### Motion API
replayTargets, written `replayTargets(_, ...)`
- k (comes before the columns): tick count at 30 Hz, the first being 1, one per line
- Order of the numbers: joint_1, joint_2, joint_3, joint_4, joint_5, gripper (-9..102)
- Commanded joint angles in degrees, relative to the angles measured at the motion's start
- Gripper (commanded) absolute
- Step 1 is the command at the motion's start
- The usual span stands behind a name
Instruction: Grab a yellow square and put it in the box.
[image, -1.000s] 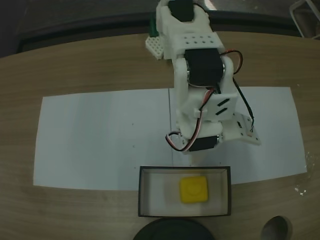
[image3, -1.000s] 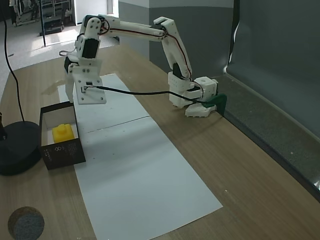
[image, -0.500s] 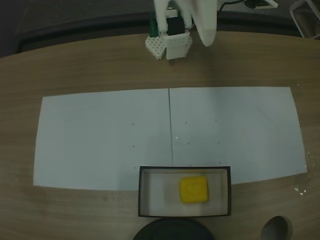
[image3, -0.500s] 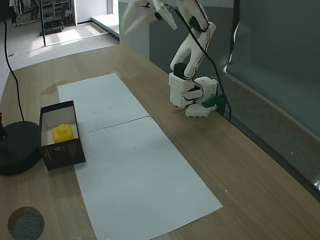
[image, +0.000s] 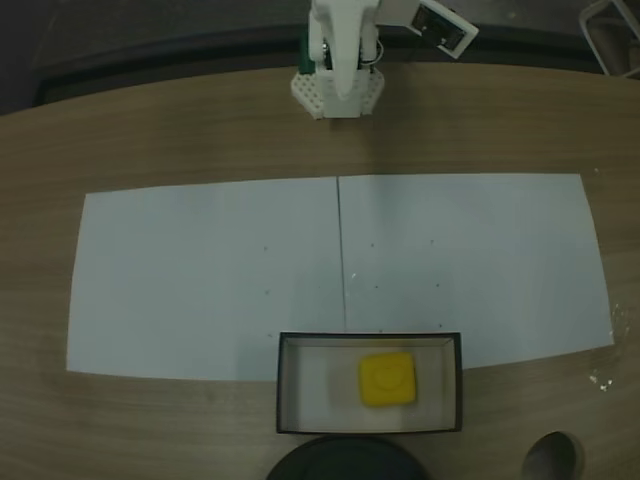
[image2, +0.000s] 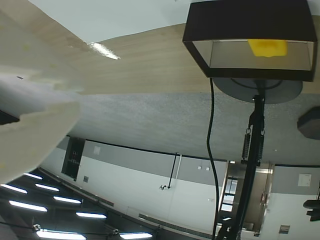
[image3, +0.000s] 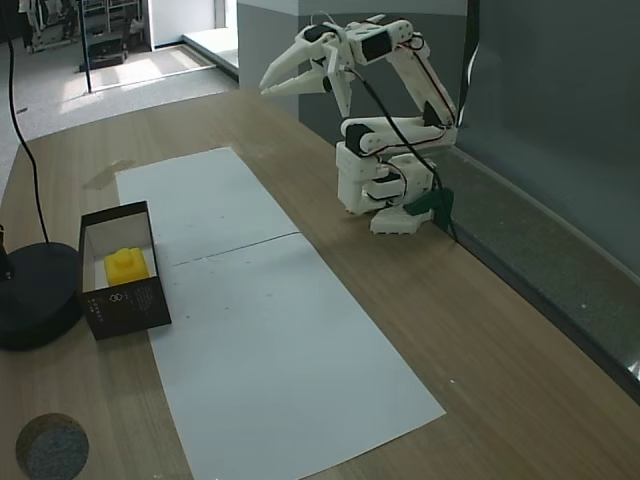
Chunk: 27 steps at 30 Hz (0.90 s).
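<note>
- Left to right in the angled fixed view: black round base (image3: 35, 295) at the far left edge of the table (image3: 480, 330); touching or just beside it, the box (image3: 140, 298); white paper sheet (image3: 270, 320) in the middle; folded arm at the right, above its own base (image3: 385, 190)
- yellow square (image3: 126, 264) sits on the white floor of the box, apart from the gripper; same in a top-down fixed view, square (image: 387, 380) right of centre inside the box (image: 283, 385), upright, flat on the floor
- wrist view is upside down: box (image2: 197, 22) at top right with the square (image2: 267, 47) inside, well apart from the camera; a blurred pale finger (image2: 35, 125) at the left edge
- gripper (image3: 272, 84) held high in the air, pointing left toward the box, nothing between the fingers; 2 fingers shut, tips together
- Progress, as a judgement: place step looks done, block is in the box and released; arm reads as parked near its base
- Left to do: nothing for this 1 block as far as visible; I see no second yellow block on the paper
</note>
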Motion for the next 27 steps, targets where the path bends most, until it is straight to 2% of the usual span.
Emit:
replayTargets(1, 1.1, 2.5, 3.3, -3.3, -0.2, 0)
replayTargets(13, 1.1, 11.6, 24.1, -13.8, 0.4, 0)
replayTargets(27, -3.9, 11.3, 41.2, -13.4, 0.4, 0)
